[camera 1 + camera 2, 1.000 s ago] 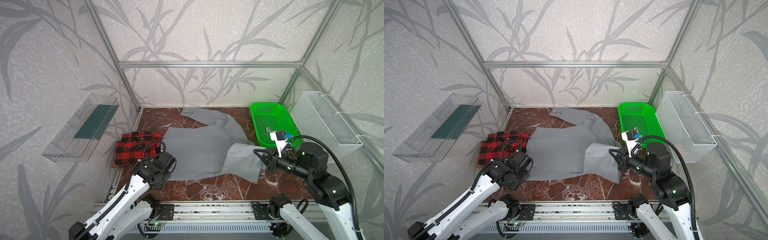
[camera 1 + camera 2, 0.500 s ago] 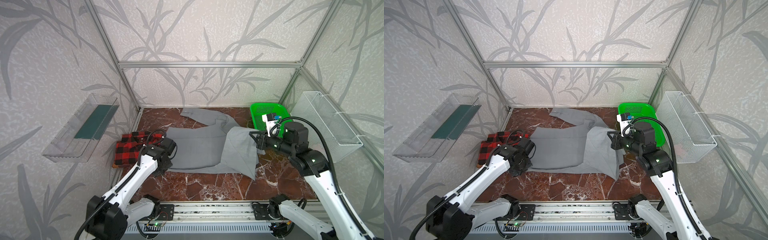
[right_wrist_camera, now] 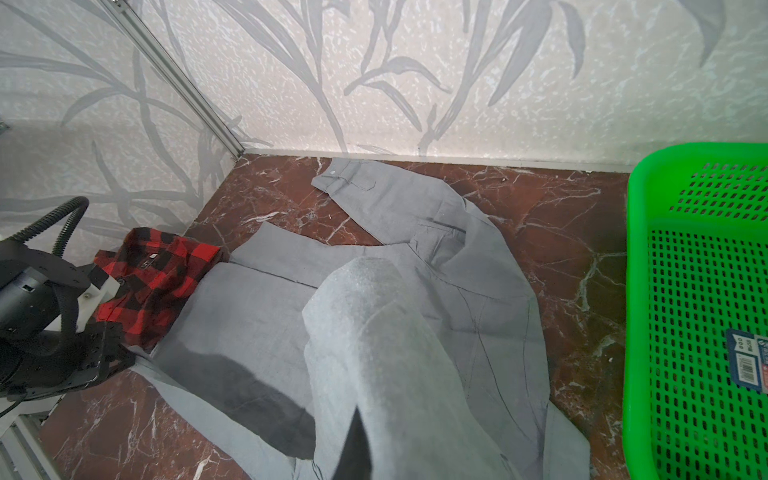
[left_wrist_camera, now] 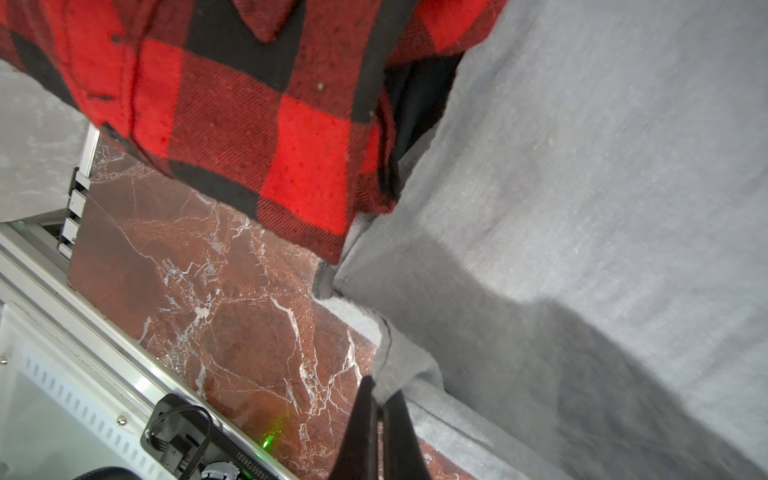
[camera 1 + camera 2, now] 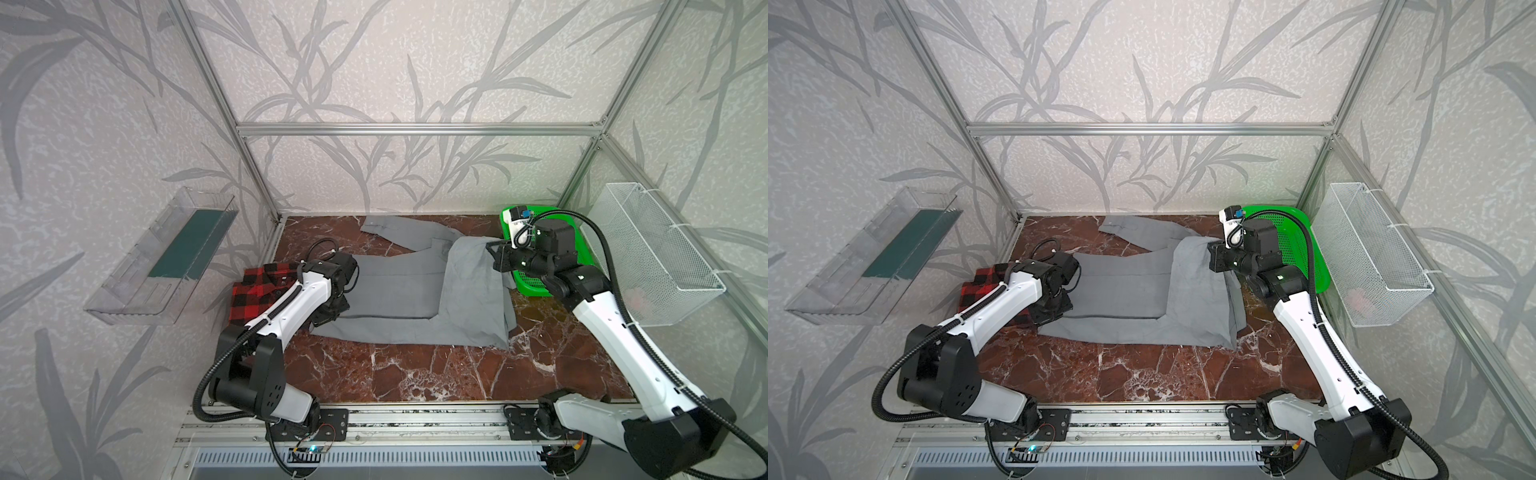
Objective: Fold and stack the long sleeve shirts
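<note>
Shirt (image 5: pixel 395 291) in grey lies lengthwise left-right, its sleeve (image 5: pixel 399 232) apparently pointing back-left.

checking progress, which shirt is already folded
The red-and-black plaid shirt, a compact folded bundle at the left; the grey shirt lies spread out.

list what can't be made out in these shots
left gripper: hidden under its own wrist in both top views
plaid shirt: partly behind left arm; cut off in left wrist view
right gripper: mostly wrapped in grey shirt, right wrist view
wire basket contents: blurred behind mesh
</note>
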`<action>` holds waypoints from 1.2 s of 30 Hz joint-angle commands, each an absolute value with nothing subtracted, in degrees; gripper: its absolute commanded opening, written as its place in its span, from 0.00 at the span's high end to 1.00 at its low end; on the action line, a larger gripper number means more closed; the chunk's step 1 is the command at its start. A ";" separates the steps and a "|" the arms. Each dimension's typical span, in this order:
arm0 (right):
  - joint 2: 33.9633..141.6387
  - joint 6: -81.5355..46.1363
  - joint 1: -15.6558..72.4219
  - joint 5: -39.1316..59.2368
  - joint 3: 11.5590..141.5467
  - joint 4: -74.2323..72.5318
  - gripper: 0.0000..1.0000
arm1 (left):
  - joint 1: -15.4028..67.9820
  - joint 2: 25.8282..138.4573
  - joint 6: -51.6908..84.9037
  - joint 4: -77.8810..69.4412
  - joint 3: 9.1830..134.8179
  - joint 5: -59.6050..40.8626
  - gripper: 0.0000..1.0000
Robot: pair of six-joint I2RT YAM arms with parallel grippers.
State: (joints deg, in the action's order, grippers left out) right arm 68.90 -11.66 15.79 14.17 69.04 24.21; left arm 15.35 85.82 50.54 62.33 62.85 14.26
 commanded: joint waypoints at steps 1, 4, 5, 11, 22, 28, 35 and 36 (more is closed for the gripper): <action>70.54 -10.33 14.47 14.46 69.63 18.73 1.00 | 14.58 87.21 49.40 63.99 64.34 16.81 1.00; 73.08 -9.32 13.95 13.38 70.93 17.56 1.00 | 13.25 88.77 48.40 63.06 64.37 16.96 1.00; 74.44 -8.99 13.74 13.12 71.59 17.53 1.00 | 12.81 89.45 48.14 62.80 64.51 16.91 1.00; 80.04 -8.71 13.54 11.30 72.48 17.16 1.00 | 11.30 91.48 46.55 61.44 65.30 15.94 1.00; 87.43 -7.41 13.62 7.14 73.82 16.33 1.00 | 9.74 92.82 44.69 62.09 68.85 15.66 0.76; 89.90 -7.48 13.76 4.14 74.72 17.77 1.00 | 8.57 90.12 44.65 63.93 71.26 14.59 0.41; 86.38 -7.90 17.14 1.32 73.17 17.60 1.00 | 8.62 83.45 43.62 61.50 70.43 10.06 0.30; 85.52 -7.42 18.32 0.28 72.60 17.64 1.00 | 8.57 82.64 43.11 60.83 69.91 9.35 0.30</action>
State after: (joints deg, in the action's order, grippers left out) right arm 89.47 -8.25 15.64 3.22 72.62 18.24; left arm 8.67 85.27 44.40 60.95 69.71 11.55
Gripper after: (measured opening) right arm 0.047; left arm 0.695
